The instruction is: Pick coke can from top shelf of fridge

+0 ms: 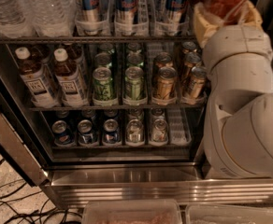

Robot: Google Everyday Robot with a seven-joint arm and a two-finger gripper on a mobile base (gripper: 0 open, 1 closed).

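The red coke can [224, 0] with a silver top sits at the upper right, in front of the fridge [127, 183] opening. My gripper [226, 10] is shut on it, and the tan fingers [203, 20] wrap both of its sides. The white arm [241, 101] rises from the lower right and hides the fridge's right edge. The top shelf [80, 39] is a dark wire rack holding clear water bottles [43, 6] and blue-and-silver cans [127, 3] in clear lane trays.
The middle rack holds two brown tea bottles [68, 78], green cans [103, 83] and gold cans [165, 83]. The lowest rack holds dark blue cans [85, 130] and silver cans [135, 129]. Black cables [15, 204] lie on the floor at left. Clear bins [132, 213] sit below.
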